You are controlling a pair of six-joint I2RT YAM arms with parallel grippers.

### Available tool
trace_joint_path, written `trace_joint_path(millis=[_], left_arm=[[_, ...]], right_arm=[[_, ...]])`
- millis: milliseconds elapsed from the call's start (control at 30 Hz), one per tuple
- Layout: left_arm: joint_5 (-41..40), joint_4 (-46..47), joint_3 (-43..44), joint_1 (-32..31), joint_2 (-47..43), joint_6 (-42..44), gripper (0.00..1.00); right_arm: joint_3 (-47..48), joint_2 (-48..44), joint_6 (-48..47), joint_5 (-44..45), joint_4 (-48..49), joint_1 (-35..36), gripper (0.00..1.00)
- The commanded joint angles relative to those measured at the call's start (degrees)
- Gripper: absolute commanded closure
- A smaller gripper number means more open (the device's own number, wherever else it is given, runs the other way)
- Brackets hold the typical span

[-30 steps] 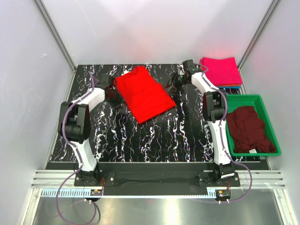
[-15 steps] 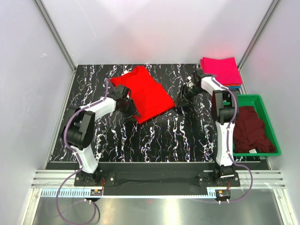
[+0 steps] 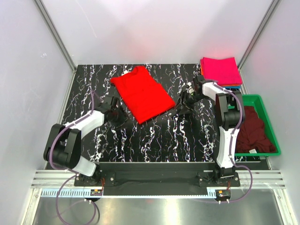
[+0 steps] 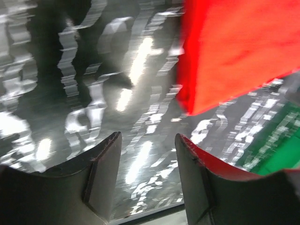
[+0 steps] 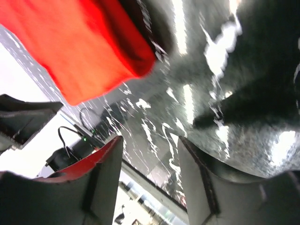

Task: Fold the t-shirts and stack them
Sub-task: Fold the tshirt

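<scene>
A bright red t-shirt [image 3: 142, 93] lies folded flat at the back middle of the black marbled table [image 3: 154, 136]. Its corner shows in the left wrist view [image 4: 234, 47] and in the right wrist view [image 5: 79, 42]. My left gripper [image 3: 116, 108] hovers just off its left edge, open [image 4: 147, 138] and holding nothing. Off the shirt's right corner, my right gripper [image 3: 186, 99] is also open [image 5: 150, 140] and empty. A folded magenta-pink t-shirt [image 3: 220, 70] rests at the back right. The dark maroon t-shirt [image 3: 251, 129] lies crumpled in the bin.
The green plastic bin [image 3: 271, 123] stands along the table's right edge. Thin orange and blue edges [image 3: 230, 86] show under the pink shirt. White walls close in the table on three sides.
Both grippers have pulled away from the red shirt toward the near side. The left arm swung down and left, and its jaws opened wider. The red shirt lies still.
</scene>
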Motion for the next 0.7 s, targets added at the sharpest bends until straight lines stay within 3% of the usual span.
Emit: trace_joint_path(millis=[0,133,300,567,633,667], left_arm=[[3.5,7.99,2.65,-2.07,2.1,-3.02,0.45],[1.24,9.58,2.48,-4.09,5.53,-5.92,0.43],[0.08,9.84,3.36,-5.06,9.49,-7.51,0.4],[-0.8,10.36,3.1,-5.77,13.54,-8.57,0.41],[-0.01,11.85,2.48,-5.68,14.5,-8.83,0.45],[0.42,12.3,2.39,-5.68,14.85,-8.74,0.52]], right_arm=[[5.92,-1.47,0.04,0.22,2.45,-0.36,0.41],[13.23,3.53,-1.81,1.09,0.96,-1.06,0.3],[21.06,8.47,-2.78,1.19,-1.25,-1.06,0.3],[17.47,9.62,-3.92,0.66,-0.54,-0.98,0.39],[15.01,8.04,-3.75,1.1,-0.02,-0.98,0.4],[14.05,7.42,-3.57,1.18,0.85,-0.98,0.4]])
